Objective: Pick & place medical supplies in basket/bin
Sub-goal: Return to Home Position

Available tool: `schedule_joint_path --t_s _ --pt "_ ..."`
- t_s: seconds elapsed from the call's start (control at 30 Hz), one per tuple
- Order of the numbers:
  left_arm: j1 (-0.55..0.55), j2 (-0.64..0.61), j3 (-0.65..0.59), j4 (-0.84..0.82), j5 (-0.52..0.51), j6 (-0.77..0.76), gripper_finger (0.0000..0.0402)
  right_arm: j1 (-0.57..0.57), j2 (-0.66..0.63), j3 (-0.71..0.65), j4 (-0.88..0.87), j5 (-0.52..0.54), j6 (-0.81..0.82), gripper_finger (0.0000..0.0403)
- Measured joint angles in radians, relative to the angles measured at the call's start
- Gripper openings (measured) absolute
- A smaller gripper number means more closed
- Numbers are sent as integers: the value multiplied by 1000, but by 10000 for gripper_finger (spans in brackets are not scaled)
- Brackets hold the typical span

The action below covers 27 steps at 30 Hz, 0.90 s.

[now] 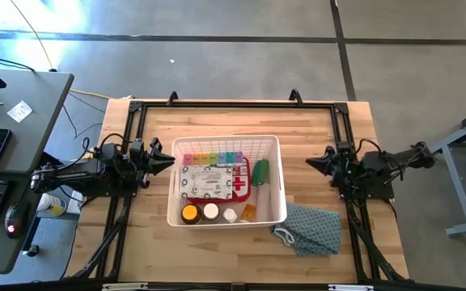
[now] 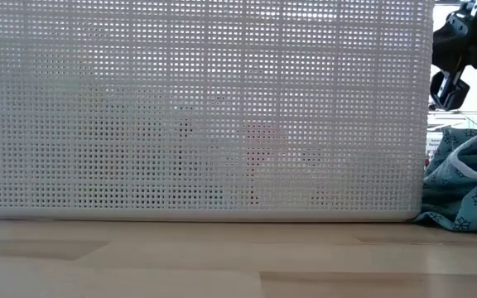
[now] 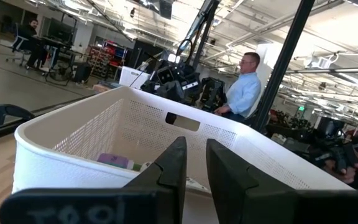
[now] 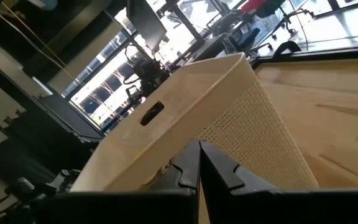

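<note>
**Basket loaded, both arms parked at its sides**

In the high view the white basket sits mid-table and holds every supply I can make out. The rainbow pill organiser lies along its 12 o'clock wall, with the red first-aid case just below it. A green roll sits at the case's 3 o'clock, and the small bottles line the 6 o'clock wall.

The left gripper hangs at the basket's 9 o'clock. Its fingers are a narrow gap apart and hold nothing. The right gripper is at 3 o'clock, fingers pressed together and empty.

I judge the placing finished and the step in hand to be parking the arms. The next move asks only that both arms settle clear of the rim.

A teal cloth lies on the table outside the basket, at its 5 o'clock. Whether it counts as a supply I cannot tell; if it does, the right arm is the nearer one to pick it up.

The low view is almost filled by the mesh wall, which shows only a faint reddish patch, so nothing inside can be checked from there. The cloth is cut off at that view's edge. Bottle labels are unreadable, and anything under the case is hidden. A person stands in the room beyond the table.
</note>
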Motion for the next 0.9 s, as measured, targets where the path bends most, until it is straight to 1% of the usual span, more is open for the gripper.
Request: schedule_joint_path --t_s 0.17,0.37,0.63,0.9 --pt "0 0 0 0 0 0 99 0 0 -3 21 -13 -32 0" --pt "0 -1 0 0 0 0 99 0 0 -2 23 -61 -59 0" --pt "0 -1 0 0 1 0 99 -1 1 -2 22 -12 -85 0" --pt "0 -1 0 0 3 0 99 -49 2 -3 23 -58 -83 0"
